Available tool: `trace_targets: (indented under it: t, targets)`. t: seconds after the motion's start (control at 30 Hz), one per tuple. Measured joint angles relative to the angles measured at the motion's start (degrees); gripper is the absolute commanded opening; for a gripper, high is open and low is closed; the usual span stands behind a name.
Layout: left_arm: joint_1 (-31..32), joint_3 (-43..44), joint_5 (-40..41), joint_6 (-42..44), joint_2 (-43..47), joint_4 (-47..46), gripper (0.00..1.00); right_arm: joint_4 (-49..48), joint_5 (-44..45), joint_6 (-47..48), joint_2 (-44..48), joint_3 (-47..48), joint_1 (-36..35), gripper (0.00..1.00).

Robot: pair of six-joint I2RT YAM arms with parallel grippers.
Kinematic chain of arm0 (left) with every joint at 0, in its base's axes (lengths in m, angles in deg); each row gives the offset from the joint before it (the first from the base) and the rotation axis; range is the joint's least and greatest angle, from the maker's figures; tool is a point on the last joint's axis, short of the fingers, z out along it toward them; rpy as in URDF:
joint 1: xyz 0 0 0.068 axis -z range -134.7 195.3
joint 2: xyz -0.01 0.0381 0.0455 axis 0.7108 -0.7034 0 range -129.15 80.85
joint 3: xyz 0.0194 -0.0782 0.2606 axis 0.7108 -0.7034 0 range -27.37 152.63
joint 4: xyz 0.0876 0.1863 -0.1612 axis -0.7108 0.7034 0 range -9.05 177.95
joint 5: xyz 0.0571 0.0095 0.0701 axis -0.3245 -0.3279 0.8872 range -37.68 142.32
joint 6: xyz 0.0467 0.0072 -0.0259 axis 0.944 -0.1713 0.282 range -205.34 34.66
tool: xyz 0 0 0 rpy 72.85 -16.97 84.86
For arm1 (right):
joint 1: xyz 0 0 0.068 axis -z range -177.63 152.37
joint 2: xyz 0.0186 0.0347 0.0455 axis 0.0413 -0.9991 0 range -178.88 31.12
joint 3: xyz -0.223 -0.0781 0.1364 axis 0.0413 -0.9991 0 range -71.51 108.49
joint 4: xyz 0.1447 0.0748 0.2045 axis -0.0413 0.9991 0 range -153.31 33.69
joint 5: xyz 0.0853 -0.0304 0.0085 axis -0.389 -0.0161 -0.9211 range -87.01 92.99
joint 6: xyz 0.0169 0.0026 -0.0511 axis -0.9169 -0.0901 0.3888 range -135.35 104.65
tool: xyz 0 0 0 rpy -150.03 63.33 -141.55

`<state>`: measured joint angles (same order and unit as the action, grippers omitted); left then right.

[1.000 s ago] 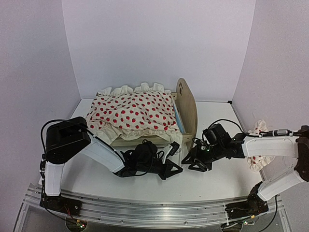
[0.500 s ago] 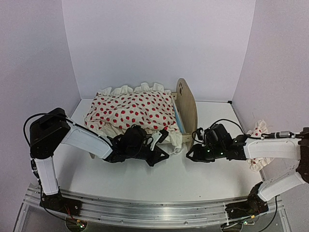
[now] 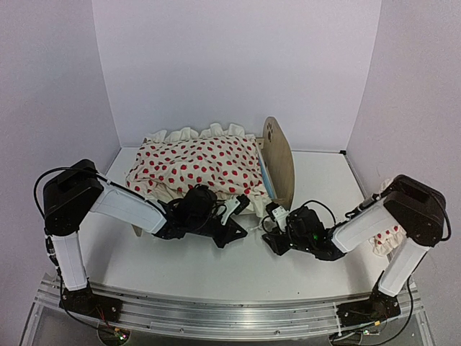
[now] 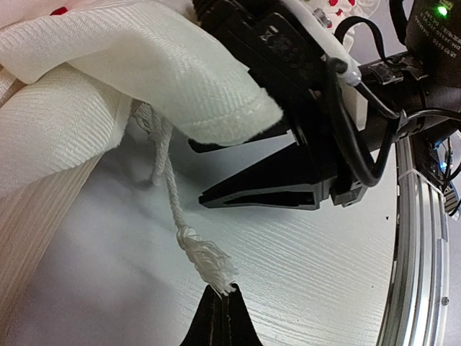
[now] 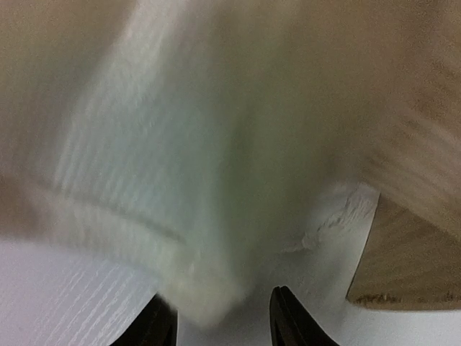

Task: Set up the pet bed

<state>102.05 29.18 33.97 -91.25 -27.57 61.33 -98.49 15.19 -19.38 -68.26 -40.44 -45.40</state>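
Covering the floor of the enclosure: one white wood-grain table, closed on three sides by plain pale lilac walls. A ribbed aluminium rail runs along the near edge and carries both arm bases.

Item, rear centre-left of table: small light-wood pet bed, its tall rounded headboard with paw-print cutout at the right end. Contents of frame:
- blue-and-white striped mattress, seen only as a sliver beside the headboard
- cream ruffled duvet with red dots, heaped on top and overhanging the near side, hiding the footboard and most of the frame

Item, far right: small red-dotted ruffled pillow, largely hidden behind the right arm.

Left gripper: low at the bed's near side, fingers pressed together. A white twisted cord with frayed tassel hangs from the cloth. Its end meets the fingertips, possibly pinched there.

Right gripper: near the foot of the headboard, tips facing the left gripper, jaws parted, clamping nothing. A cream hem corner hangs just ahead of the tips. Its wrist view is blurred, with bare wood at the right edge
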Motion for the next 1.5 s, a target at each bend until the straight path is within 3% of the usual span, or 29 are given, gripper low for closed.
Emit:
trace_targets:
  t: [0.23,0.3,0.4,0.67,0.87,1.13,1.5]
  targets:
    - [-0.8,0.0,-0.1,0.2,0.0,0.1,0.0,-6.4,3.7,2.5,-7.5,4.6,0.0,0.44]
    - [-0.9,0.0,-0.2,0.2,0.0,0.0,0.0,-7.6,4.7,2.8,-8.9,5.3,0.0,0.37]
    - [-1.2,0.0,-0.6,0.2,0.0,-0.3,0.0,-8.9,6.0,3.0,-9.9,5.8,0.0,0.19]
    - [-2.1,0.0,-1.0,0.2,0.0,-0.4,0.0,-9.4,5.1,1.5,-9.6,5.0,0.0,0.02]
    - [-2.5,0.0,-1.0,0.4,0.0,-1.3,0.0,0.0,-1.7,-4.4,-1.3,2.7,0.0,0.0]
    - [-2.6,0.0,-1.3,1.7,-0.2,-2.7,0.0,16.7,-17.2,-15.9,10.9,4.8,0.5,0.0]
    - [-2.2,0.0,-3.1,3.8,-1.4,-2.9,0.0,35.0,-37.2,-29.7,12.3,10.1,5.5,0.0]
